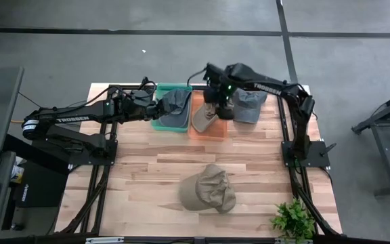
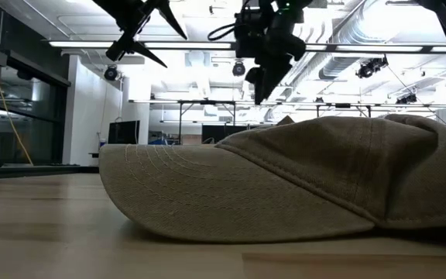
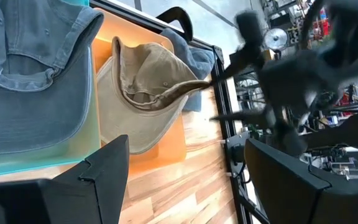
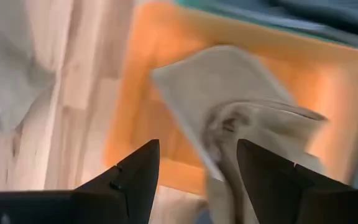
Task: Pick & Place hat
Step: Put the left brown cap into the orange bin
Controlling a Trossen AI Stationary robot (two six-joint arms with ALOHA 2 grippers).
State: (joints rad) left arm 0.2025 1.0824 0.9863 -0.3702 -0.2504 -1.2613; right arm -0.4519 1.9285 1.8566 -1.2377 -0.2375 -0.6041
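Note:
A tan hat (image 1: 205, 116) lies crumpled in an orange tray (image 1: 196, 132) at the far side of the table. My right gripper (image 1: 215, 100) hangs open above it; its wrist view shows the tan hat (image 4: 241, 118) between and beyond the fingers (image 4: 197, 149). Left of the tray, a grey-blue hat (image 1: 173, 105) rests in a teal bin (image 1: 160, 124). My left gripper (image 1: 151, 107) is open at the bin's left edge, raised off the table (image 2: 142, 31). A khaki hat (image 1: 208, 190) lies flat on the table near the front (image 2: 285, 178).
Another grey hat (image 1: 250, 105) lies on the table right of the orange tray, under the right arm. A small green plant (image 1: 293, 220) stands at the near right corner. Bare wood lies between the bins and the khaki hat.

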